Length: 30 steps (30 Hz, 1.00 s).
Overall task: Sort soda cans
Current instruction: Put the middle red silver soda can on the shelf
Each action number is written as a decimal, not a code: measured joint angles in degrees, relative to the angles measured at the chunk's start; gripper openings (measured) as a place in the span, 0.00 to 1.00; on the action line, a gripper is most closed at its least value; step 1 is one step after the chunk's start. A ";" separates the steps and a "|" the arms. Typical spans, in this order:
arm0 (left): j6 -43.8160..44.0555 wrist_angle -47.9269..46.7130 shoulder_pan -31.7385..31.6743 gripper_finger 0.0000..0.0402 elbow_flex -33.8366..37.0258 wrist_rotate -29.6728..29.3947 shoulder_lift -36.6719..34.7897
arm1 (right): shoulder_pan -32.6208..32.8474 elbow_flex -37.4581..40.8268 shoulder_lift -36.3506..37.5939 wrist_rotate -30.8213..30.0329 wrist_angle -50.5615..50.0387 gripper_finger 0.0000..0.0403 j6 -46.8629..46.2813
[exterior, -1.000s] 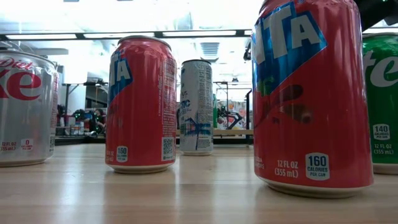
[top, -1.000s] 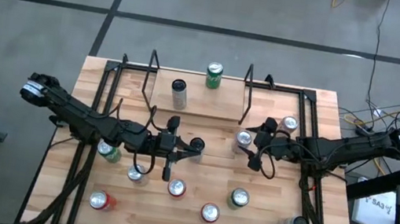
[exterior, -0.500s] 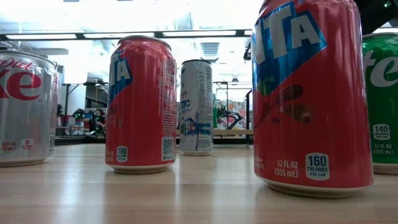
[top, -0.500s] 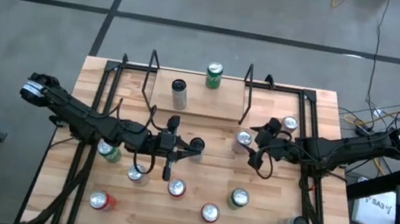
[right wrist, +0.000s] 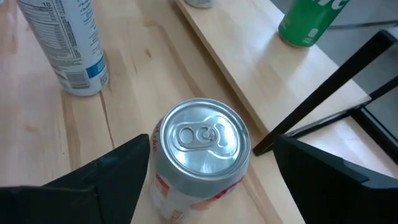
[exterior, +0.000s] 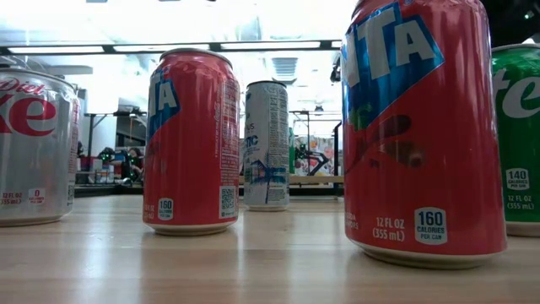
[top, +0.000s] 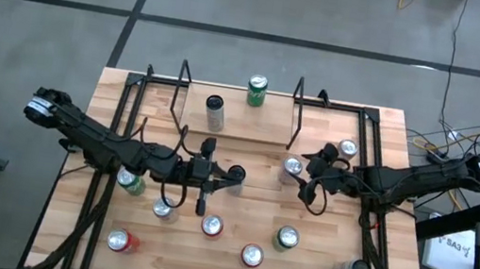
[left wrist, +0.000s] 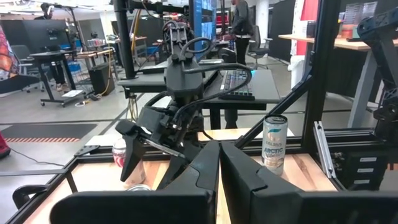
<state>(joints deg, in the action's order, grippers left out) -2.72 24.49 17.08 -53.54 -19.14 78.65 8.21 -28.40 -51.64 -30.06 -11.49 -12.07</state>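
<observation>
The right gripper [right wrist: 200, 186] is wide open around a silver-and-red soda can [right wrist: 200, 158] near the raised wooden shelf [right wrist: 261, 62], not squeezing yet, so a crooked close could knock it over.

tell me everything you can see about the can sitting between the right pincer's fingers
The can stands upright on the wooden table. Its top is silver with an unopened pull tab; the body looks silver-white with red print. The open right pincer straddles it, one dark finger on each side, with gaps showing, so it is not gripped. A taller white can stands apart from it.
</observation>
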 joint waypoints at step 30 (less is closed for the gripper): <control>-1.45 0.00 -0.04 0.00 0.00 0.00 0.00 | 0.00 10.52 0.02 0.84 8.91 0.82 -6.27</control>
<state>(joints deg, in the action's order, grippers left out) -4.17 24.49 17.04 -53.54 -19.13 78.65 8.21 -17.88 -51.62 -29.22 -2.57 -18.34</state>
